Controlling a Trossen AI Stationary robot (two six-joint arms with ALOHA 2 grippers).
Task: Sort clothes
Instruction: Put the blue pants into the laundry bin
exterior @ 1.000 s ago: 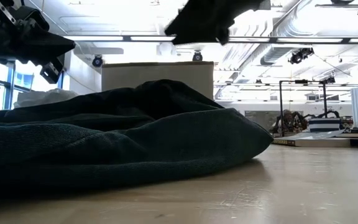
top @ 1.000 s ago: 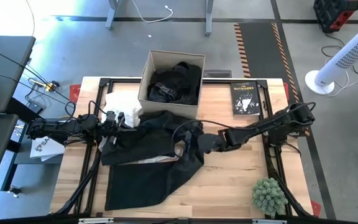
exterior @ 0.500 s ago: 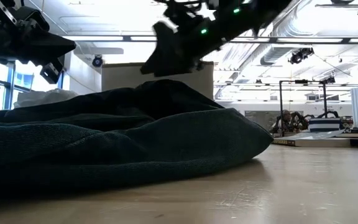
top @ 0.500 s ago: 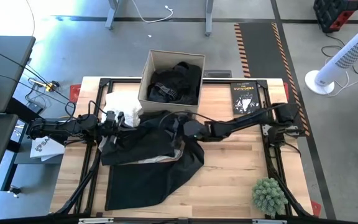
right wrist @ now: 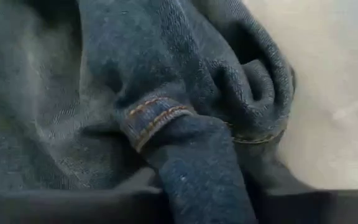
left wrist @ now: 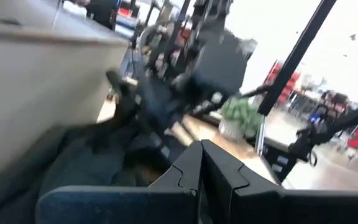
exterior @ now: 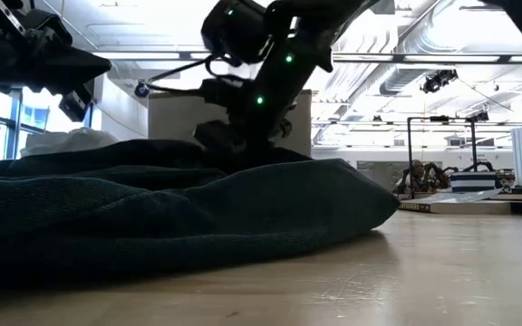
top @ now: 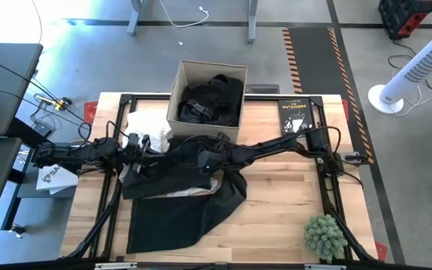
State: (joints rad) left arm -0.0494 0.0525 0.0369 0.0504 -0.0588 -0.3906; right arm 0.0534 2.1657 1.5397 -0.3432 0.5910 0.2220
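A little green plant sits at the near right corner of the wooden table. A big black garment is spread over the near left and middle of the table, all rumpled. The right gripper reaches far across from the right side and pushes down into the top of this black garment, near the middle of the table. Up close, its view is full of dark denim with orange stitches. I cannot tell if the right gripper is wide or pinched. The left gripper is at the left edge of the same black garment, and its fingers look closed tight together, but I cannot tell if cloth is between them. Just behind it lies a white garment. Next to that stands a cardboard box with more black clothes inside. A black book lies at the far right.
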